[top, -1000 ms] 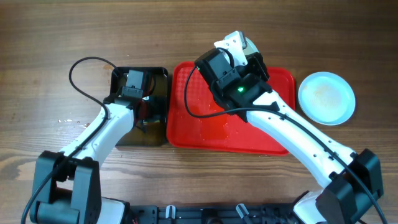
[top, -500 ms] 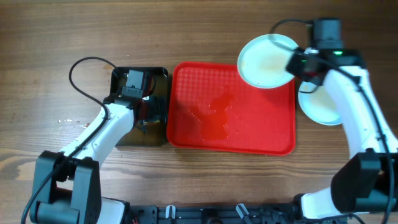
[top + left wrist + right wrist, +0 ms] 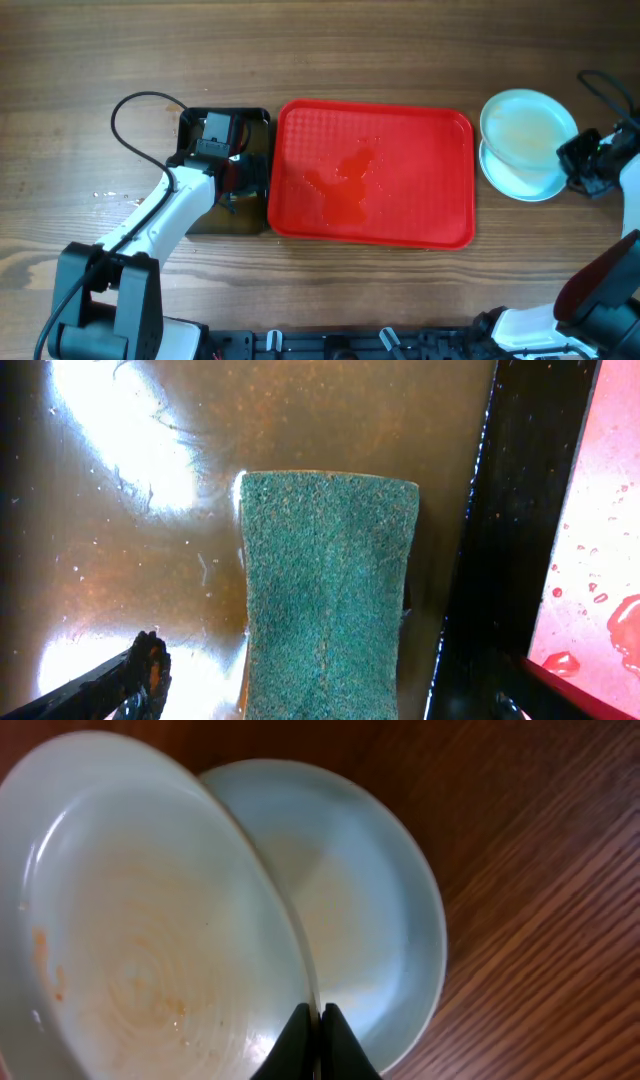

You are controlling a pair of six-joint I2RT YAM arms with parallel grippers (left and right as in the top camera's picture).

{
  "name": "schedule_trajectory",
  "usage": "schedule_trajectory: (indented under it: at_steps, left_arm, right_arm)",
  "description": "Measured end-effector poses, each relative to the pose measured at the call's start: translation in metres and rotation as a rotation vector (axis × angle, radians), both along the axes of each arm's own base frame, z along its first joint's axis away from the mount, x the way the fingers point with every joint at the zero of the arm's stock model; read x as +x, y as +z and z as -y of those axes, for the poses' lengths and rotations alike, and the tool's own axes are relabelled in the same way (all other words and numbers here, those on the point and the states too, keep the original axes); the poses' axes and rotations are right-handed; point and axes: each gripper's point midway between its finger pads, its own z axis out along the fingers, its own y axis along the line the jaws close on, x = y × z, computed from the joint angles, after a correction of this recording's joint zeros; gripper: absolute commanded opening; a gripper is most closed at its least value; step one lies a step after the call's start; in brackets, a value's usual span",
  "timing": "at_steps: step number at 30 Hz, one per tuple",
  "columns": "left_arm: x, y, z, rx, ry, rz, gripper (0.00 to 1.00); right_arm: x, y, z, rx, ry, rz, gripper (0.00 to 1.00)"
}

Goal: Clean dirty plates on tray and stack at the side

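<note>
Stack: right of tray (image 3: 400, 215); your right gripper (image 3: 310, 1045) clamps tilted plate (image 3: 150, 920) by its rim, angled to settle onto lower plate (image 3: 370, 920).
Sponge (image 3: 330, 580): in basin (image 3: 470, 560) left of tray, soaking; your left gripper (image 3: 327, 688) spread, not gripping.

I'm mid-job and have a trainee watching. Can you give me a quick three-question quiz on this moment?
1. True or false: the tray holds no plates.
2. The right fingers pinch: A the tray's edge, B the tilted plate by its rim, C nothing?
3. What lies partly beneath the tilted plate?
Key: 1 true; 2 B; 3 a second plate, flat on the wooden table.
</note>
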Motion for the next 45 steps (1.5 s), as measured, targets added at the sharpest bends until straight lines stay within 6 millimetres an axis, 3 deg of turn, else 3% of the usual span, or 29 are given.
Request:
schedule_trajectory:
  at_steps: [3,6,9,17,19,22,23,28,29,31,36,40,45]
  left_arm:
    - [0.000,0.000,0.000,0.000,0.000,0.000,0.94]
    - [0.000,0.000,0.000,0.000,0.000,0.000,0.94]
    - [0.000,0.000,0.000,0.000,0.000,0.000,0.94]
    - [0.000,0.000,0.000,0.000,0.000,0.000,0.97]
    - [0.000,0.000,0.000,0.000,0.000,0.000,1.00]
    - [0.002,0.001,0.001,-0.002,0.000,0.010,1.00]
    - [0.003,0.001,0.001,-0.002,-0.001,0.012,1.00]
    - [-0.011,-0.001,-0.001,0.014,-0.028,-0.055,1.00]
    - [-0.012,0.002,-0.001,0.017,-0.030,-0.068,1.00]
    - [-0.003,0.016,0.001,0.013,-0.031,-0.052,1.00]
    - [0.021,0.049,0.009,-0.027,-0.001,0.013,1.00]
    - [0.000,0.058,0.005,-0.049,0.074,-0.037,1.00]
    - [-0.017,0.091,0.004,-0.071,0.070,0.021,1.00]
  right_arm:
    - [-0.011,-0.019,0.000,-0.017,-0.006,-0.036,0.05]
    - [-0.018,-0.025,0.005,-0.050,-0.020,-0.068,0.10]
    - [-0.021,-0.025,0.012,-0.086,-0.025,-0.086,0.31]
    - [-0.020,-0.025,0.009,-0.078,-0.007,-0.079,0.64]
    - [-0.011,-0.023,-0.004,-0.013,0.046,-0.028,0.71]
    - [0.007,-0.015,-0.038,0.113,0.176,0.080,0.97]
    - [0.012,-0.013,-0.051,0.135,0.228,0.101,0.99]
    - [0.032,-0.009,-0.127,0.158,0.507,0.121,0.99]
    - [0.036,-0.010,-0.153,0.148,0.596,0.116,1.00]
    - [0.036,-0.012,-0.183,0.117,0.705,0.096,0.99]
    - [0.030,-0.012,-0.238,-0.006,0.929,0.031,1.00]
    - [0.019,0.006,-0.243,-0.056,0.956,0.028,0.99]
    - [0.006,0.059,-0.236,-0.139,0.928,0.162,0.99]
